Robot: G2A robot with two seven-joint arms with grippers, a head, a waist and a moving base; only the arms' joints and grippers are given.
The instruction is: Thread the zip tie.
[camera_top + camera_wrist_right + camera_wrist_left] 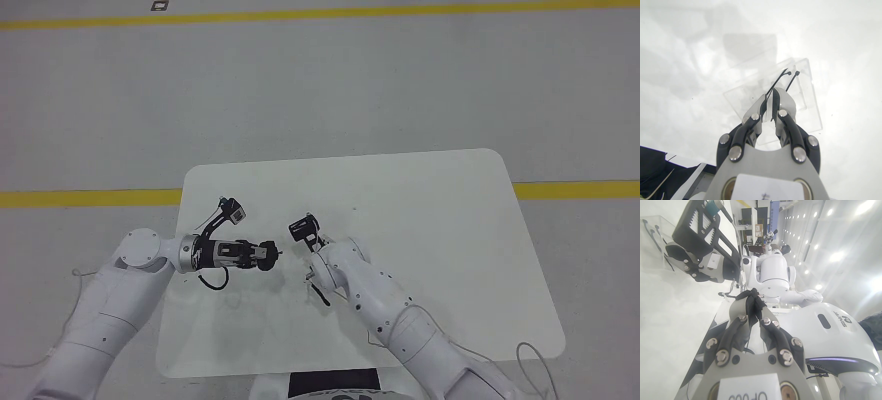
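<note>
A white worktop (pixel 430 200) with rounded corners is standing on a grey floor crossed by yellow lines. A clear tray (pixel 810 106) is lying flat on it toward the robot's side of the middle. The right end effector (pixel 770 93) is hanging over this tray with its fingers drawn narrow. They are still slightly apart around the strap of a black zip tie (pixel 780 78), whose head is pointing away over the tray. A second zip tie (pixel 792 80) is lying just beside it in the tray, roughly parallel. The left end effector (pixel 753 298) is hovering above the worktop near the right arm's wrist, apart from it. Its fingers are closed on a bunched black piece (pixel 751 292) at the tips; I cannot tell what this is.
</note>
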